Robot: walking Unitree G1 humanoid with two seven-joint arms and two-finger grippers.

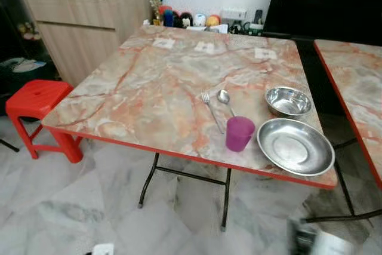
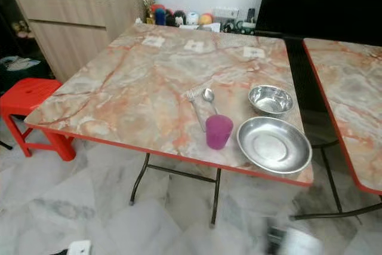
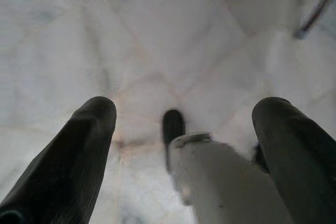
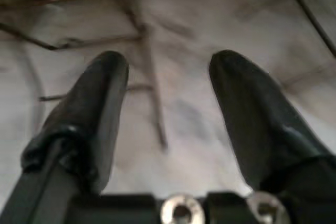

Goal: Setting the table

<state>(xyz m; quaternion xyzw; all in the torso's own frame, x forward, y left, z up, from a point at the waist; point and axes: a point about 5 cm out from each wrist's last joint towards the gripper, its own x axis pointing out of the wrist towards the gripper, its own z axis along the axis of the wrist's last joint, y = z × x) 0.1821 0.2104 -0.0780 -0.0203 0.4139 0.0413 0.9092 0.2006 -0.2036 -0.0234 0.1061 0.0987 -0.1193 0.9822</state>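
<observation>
1. A marble-patterned table (image 1: 149, 82) with a red edge stands on a pale tiled floor (image 1: 71, 207), and the place setting sits at its near right corner.
2. A purple cup (image 1: 239, 133) stands upright near the table's front edge, just left of a wide steel plate (image 1: 295, 146).
3. Behind the plate sits a smaller steel bowl (image 1: 288, 101), close to it; whether the two rims touch is hard to tell.
4. A fork (image 1: 210, 109) and a spoon (image 1: 225, 100) lie side by side behind the cup, handles pointing towards it.
5. A red stool (image 1: 39, 111) stands off the table's left corner, with a wooden cabinet (image 1: 83, 19) beyond it.
6. A second, similar table (image 1: 355, 88) shows at the right.
7. The left gripper (image 3: 184, 114) hangs over the floor, fingers (image 3: 79, 150) spread wide, nothing between them.
8. The right gripper (image 4: 168, 82) also points at the floor near the table's metal legs (image 4: 149, 77), fingers apart and empty; that view is blurred.
</observation>
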